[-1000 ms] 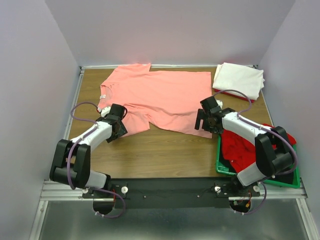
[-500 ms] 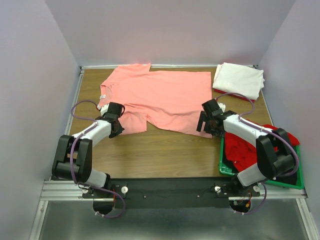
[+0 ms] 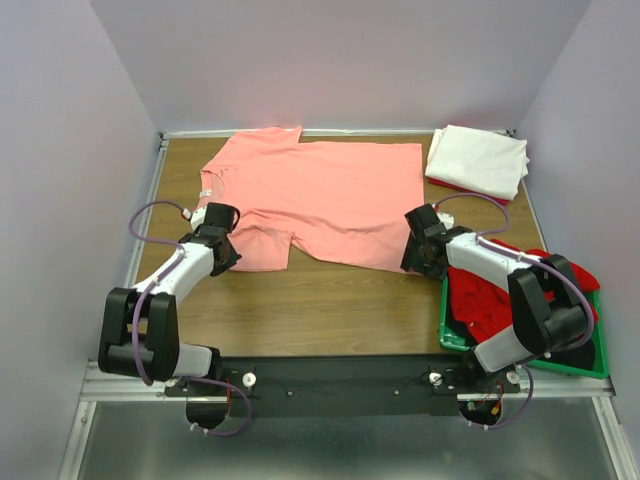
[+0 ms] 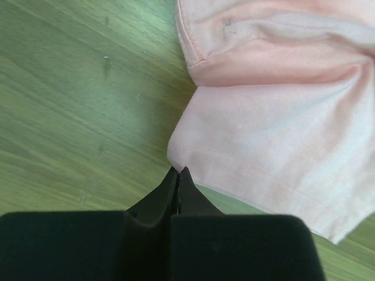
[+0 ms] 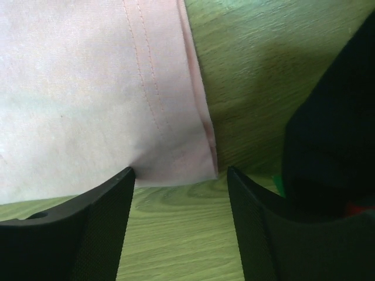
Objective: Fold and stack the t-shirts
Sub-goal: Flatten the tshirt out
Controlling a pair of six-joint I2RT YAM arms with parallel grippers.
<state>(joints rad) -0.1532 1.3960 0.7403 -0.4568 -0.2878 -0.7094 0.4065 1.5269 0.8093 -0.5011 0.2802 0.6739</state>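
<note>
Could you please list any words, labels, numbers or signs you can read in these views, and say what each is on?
None can be read.
The small white neck label on the salmon-pink t-shirt is too small to read; no other lettering shows in any view.

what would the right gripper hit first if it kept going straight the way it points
Likely the hemmed corner of the salmon-pink cloth t-shirt, lying between the right gripper's open jaws.

Matt salmon-pink cloth t-shirt [image 3: 320, 195], wood-grain table [image 3: 330, 305], green plastic crate [image 3: 446, 332]
</note>
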